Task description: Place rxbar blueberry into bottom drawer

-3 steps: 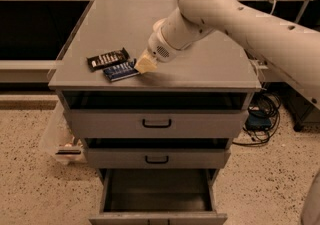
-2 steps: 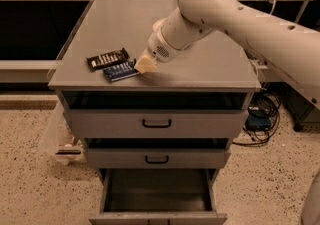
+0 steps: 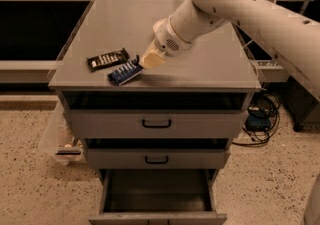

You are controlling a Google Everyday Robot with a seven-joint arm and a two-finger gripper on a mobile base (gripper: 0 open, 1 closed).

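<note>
The rxbar blueberry (image 3: 124, 73), a dark blue wrapper with white lettering, is tilted with its right end lifted near the front left edge of the grey cabinet top (image 3: 200, 64). A black-brown bar (image 3: 107, 59) lies just behind and left of it. My gripper (image 3: 146, 62) is just above the cabinet top, at the right end of the blue bar, with the tan tip pinching it. The bottom drawer (image 3: 157, 216) is pulled open below, and its dark interior shows nothing inside.
The two upper drawers (image 3: 156, 123) (image 3: 156, 159) with black handles are shut. A clear plastic bin (image 3: 59, 141) sits on the speckled floor to the left of the cabinet. Cables and a blue box (image 3: 257, 118) lie to the right. My arm crosses over the right half of the cabinet top.
</note>
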